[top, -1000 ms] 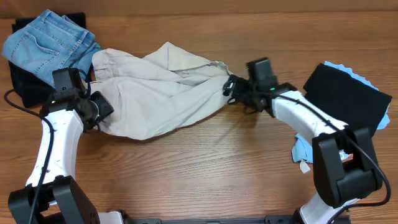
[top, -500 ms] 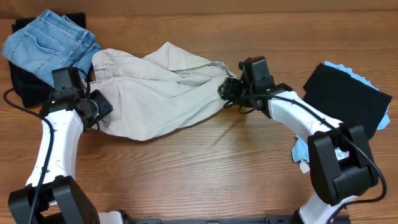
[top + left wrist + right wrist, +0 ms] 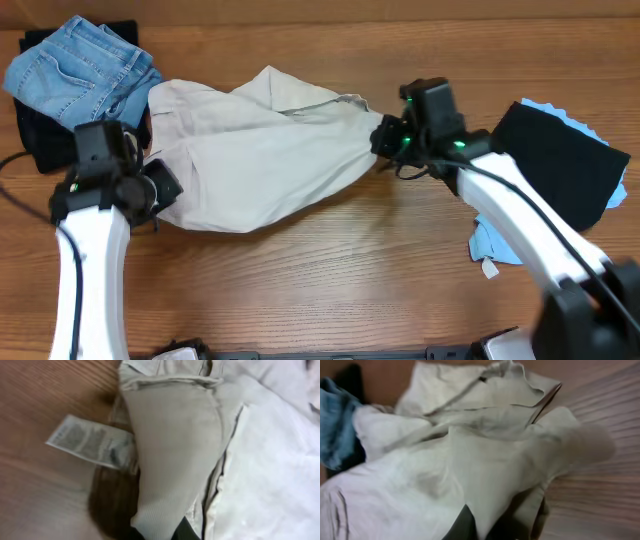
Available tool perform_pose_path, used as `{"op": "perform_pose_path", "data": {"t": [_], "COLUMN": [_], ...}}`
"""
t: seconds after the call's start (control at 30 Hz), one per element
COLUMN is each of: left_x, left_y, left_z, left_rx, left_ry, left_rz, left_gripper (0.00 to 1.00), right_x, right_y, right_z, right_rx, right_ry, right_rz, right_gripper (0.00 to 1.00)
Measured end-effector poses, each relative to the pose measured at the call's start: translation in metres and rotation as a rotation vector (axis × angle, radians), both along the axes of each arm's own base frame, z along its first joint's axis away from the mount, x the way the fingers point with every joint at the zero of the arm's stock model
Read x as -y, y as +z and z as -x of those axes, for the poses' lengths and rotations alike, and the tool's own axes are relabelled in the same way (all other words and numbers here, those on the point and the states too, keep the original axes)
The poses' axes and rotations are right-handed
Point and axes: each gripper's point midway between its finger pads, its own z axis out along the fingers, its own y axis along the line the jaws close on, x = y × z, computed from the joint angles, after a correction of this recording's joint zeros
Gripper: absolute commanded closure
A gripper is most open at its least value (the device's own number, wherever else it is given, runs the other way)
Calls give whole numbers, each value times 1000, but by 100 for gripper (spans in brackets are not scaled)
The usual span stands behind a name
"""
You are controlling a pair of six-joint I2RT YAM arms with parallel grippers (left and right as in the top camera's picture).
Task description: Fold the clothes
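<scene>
The clothes, large pale beige trousers [image 3: 260,150], lie stretched across the middle of the wooden table between my two arms. My left gripper [image 3: 155,187] is shut on their left edge. In the left wrist view a fold of beige cloth [image 3: 170,450] runs down into my left gripper [image 3: 160,532], and a small white label [image 3: 92,442] hangs beside it over the wood. My right gripper [image 3: 385,137] is shut on the trousers' right end. In the right wrist view bunched cloth [image 3: 470,470] is pinched in my right gripper [image 3: 482,529], with one dark fingertip [image 3: 462,527] showing.
Blue jeans [image 3: 80,65] rest on a black garment [image 3: 40,145] at the back left, touching the trousers. A black cloth [image 3: 555,160] lies over a light blue garment [image 3: 490,240] at the right. Bare wood [image 3: 330,280] fills the front of the table.
Both grippers have closed on the trousers. The right gripper moved up with its end. The left gripper shifted slightly toward the front with its edge.
</scene>
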Motion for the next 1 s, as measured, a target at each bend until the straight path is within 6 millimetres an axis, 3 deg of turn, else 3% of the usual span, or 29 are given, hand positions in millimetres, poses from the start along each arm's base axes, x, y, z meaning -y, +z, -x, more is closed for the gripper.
{"op": "perform_pose_path", "data": {"t": [0.1, 0.2, 0.3, 0.37, 0.4, 0.43, 0.47, 0.5, 0.53, 0.6, 0.7, 0.77, 0.87, 1.0], "left_x": [9, 16, 17, 12, 10, 7, 3, 0, -3, -5, -4, -3, 0, 10], "left_y": [24, 30, 41, 50, 49, 47, 40, 29, 5, -30, -84, -92, -84, -54], "left_z": [26, 39, 25, 0, -9, -21, -38, -49, -61, -71, -67, -63, -50, -9], "left_rx": [24, 21, 101, 192, 207, 224, 234, 220, 171, 94, -58, -92, -120, -182], "left_ry": [36, 51, 51, 61, 62, 65, 75, 79, 83, 88, 93, 88, 71, 61], "left_rz": [21, 55, 68, 62, 62, 61, 66, 69, 80, 94, 123, 127, 126, 137], "left_gripper": [96, 96, 95, 84, 73, 51, 47, 43, 38, 32, 30, 30, 29, 30], "right_x": [8, 10, 9, 7, 6, 2, 0, -4, -4, -6, -2, 0, 15, 63], "right_y": [50, 77, 96, 102, 101, 94, 81, 52, 28, -18, -64, -62, -52, -13], "right_z": [21, 31, 17, -3, -14, -30, -41, -56, -62, -64, -53, -52, -46, -39], "right_rx": [74, 120, 202, 262, 283, 294, 286, 244, 204, 115, 0, 2, -8, 15], "right_ry": [-28, -50, -84, -122, -135, -154, -161, -179, -180, -162, -134, -122, -132, -223], "right_rz": [-29, -69, -110, -129, -135, -142, -130, -115, -86, -32, 46, 56, 72, 70], "right_gripper": [96, 96, 96, 83, 71, 54, 41, 27, 18, 6, 0, 0, 0, 0]}}
